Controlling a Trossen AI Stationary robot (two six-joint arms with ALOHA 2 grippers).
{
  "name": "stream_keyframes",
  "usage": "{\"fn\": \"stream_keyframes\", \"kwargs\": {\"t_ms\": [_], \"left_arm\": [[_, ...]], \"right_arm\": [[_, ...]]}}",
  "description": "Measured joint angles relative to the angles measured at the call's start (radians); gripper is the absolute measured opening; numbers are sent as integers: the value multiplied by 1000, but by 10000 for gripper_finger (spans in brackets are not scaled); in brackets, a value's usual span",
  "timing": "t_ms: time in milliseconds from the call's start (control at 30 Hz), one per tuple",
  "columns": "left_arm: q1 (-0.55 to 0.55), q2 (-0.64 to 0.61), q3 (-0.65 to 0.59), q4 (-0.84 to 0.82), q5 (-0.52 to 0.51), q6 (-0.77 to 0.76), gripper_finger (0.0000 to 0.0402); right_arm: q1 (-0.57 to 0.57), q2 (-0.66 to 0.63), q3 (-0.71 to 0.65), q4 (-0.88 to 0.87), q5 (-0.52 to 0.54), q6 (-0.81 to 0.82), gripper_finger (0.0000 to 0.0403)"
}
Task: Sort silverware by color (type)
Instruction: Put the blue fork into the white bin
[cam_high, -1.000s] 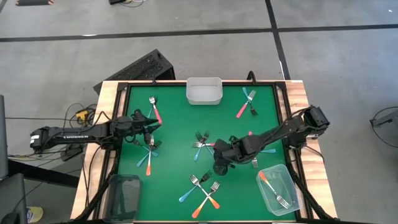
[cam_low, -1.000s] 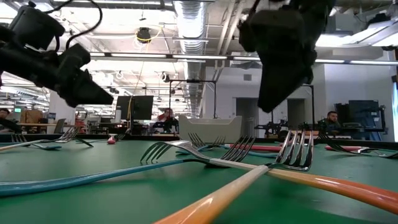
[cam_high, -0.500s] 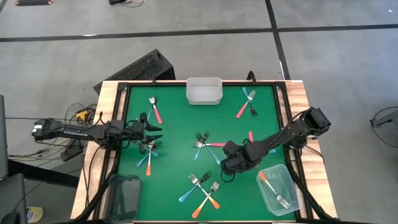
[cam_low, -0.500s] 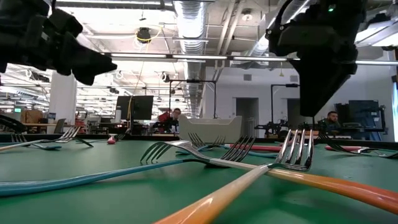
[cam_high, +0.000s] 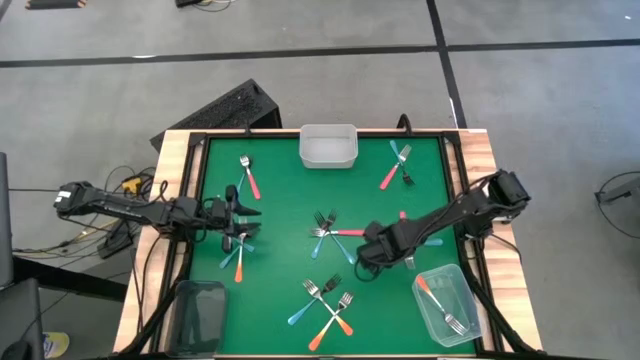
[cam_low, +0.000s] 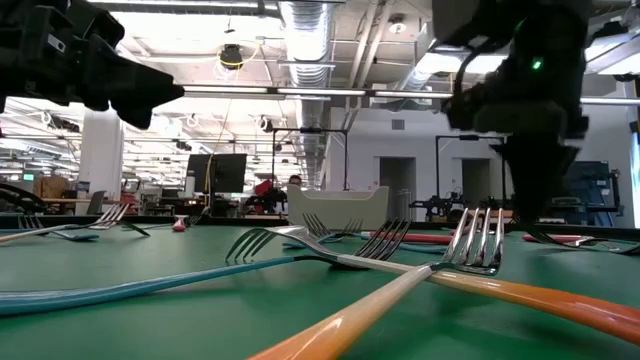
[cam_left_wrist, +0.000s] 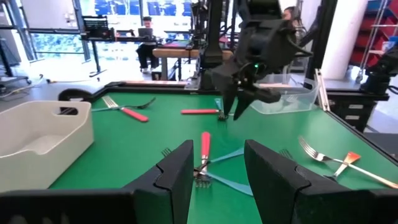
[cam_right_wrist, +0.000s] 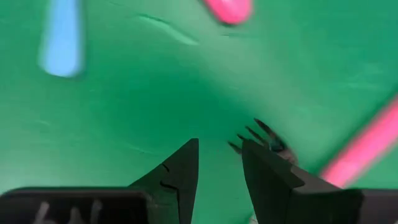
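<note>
Left jaws: parted, empty; left gripper (cam_left_wrist: 216, 163) well up over the tabletop's (cam_high: 290, 205) left side, above a small heap of forks (cam_high: 238, 243).
Right jaws: parted, nothing between them; right gripper (cam_right_wrist: 219, 163) pointed down near mid-tabletop, tines of a fork (cam_right_wrist: 264, 138) just ahead of the fingertips.
Silverware: scattered in small groups; a pink-red fork (cam_high: 249, 176) at far left, a pink-red and light blue pair (cam_high: 396, 166) at far right, a crossed cluster (cam_high: 327, 229) in the middle, another crossed pile of blue and orange (cam_high: 328, 305) at the near edge.
Already sorted: one orange-handled fork (cam_high: 438, 301) in the clear container (cam_high: 448, 305) at near right.
Other bins: white container (cam_high: 328, 146) at the far edge, apparently empty; dark-tinted container (cam_high: 197, 312) at near left, contents not readable.
Stage, as judged: right gripper lining up on a fork near the middle cluster, pick not yet made.
Risk 1: handles thin and flat on the green mat; fingertips likely to skid over one, or pinch only the tines and let it swing.
Risk 2: forks crossed; lifting one probably drags or flips its neighbour, maybe two colours at once.
Risk 3: both arms reaching toward the centre; collision possible if moved together.
Risk 4: wrong bin, if handle colour misjudged.
</note>
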Motion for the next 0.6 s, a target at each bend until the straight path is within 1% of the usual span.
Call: {"fn": "stream_keyframes", "kwargs": {"t_ms": [167,267,433,600], "left_arm": [[-42,102,0,86,-4,4,130],[-65,160,0,98,-20,0,130],[-77,245,0,46,-115,-54,130],[-77,319,0,39,-147,-80,130]], "right_arm": [[-3,0,-6,221,-74,-38,147],[12,0,-6,308,-114,-29,147],[52,10,-6,339,-104,44,150],[71,6,-6,337,-104,49,177]]}}
